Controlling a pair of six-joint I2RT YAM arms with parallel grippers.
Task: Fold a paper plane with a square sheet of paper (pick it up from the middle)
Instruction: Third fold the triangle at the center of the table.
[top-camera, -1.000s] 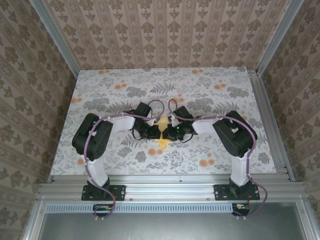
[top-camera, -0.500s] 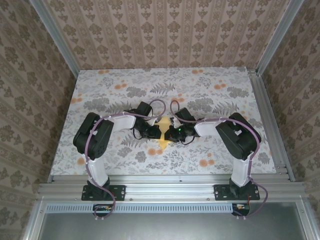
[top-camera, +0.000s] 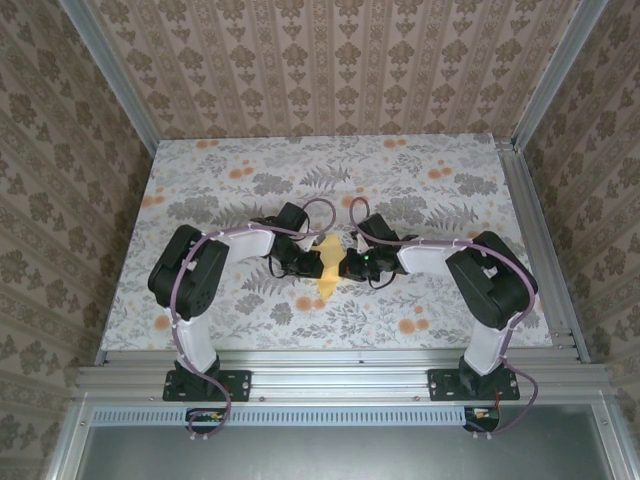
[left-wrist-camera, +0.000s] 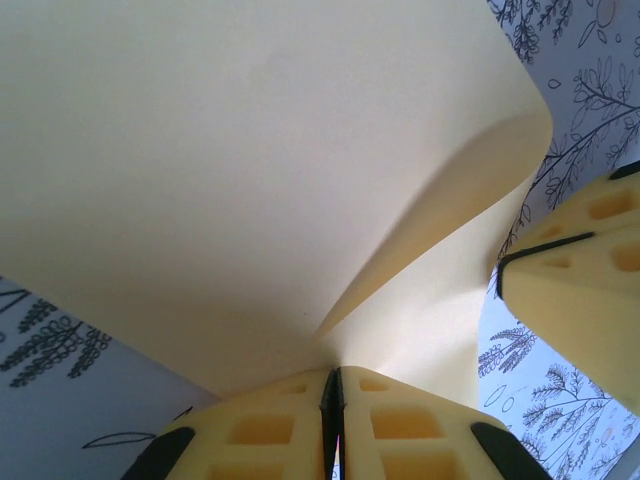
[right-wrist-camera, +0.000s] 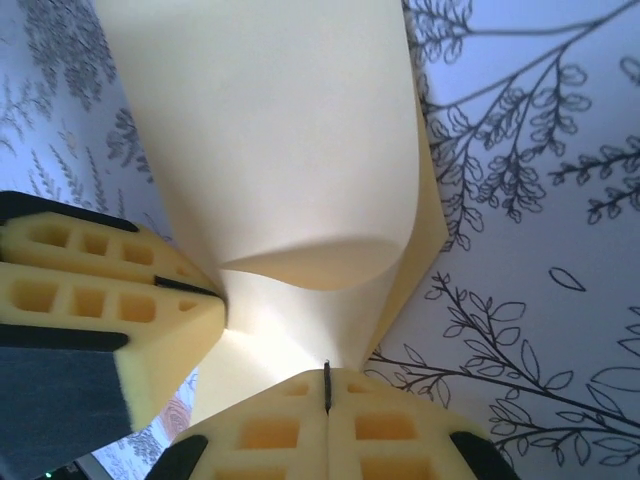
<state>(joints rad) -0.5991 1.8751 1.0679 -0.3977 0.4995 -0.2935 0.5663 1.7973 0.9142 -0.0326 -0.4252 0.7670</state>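
The square sheet of paper (top-camera: 326, 278) hangs pinched between both grippers over the middle of the tabletop (top-camera: 450, 200), a little closer to the near edge than to the far one. It is mustard yellow and no longer flat. In the wrist views it bows upward and one side curls over in a soft, rounded fold with no sharp crease. Whether any part of it touches the surface cannot be told.

The left gripper (left-wrist-camera: 335, 385) has its yellow foam pads pressed together on the sheet's edge, with only a thin dark line between them. The right gripper (right-wrist-camera: 327, 385) clamps the paper the same way from the opposite side. The two stand just beside each other, nearly fingertip to fingertip, and each wrist camera sees the other's pad close by.

The left arm (top-camera: 190, 275) and the right arm (top-camera: 490, 280) bend inward from their bases at the near edge, with lilac cables (top-camera: 318, 208) looping over the wrists.

The tabletop is covered in a pale print of grey leaves and ferns, dotted with small orange flowers (top-camera: 240, 172).

Three walls (top-camera: 340, 60) of brown damask-patterned paper close the space in, with aluminium posts (top-camera: 110, 70) at the far corners. An aluminium rail (top-camera: 330, 380) runs along the near edge.
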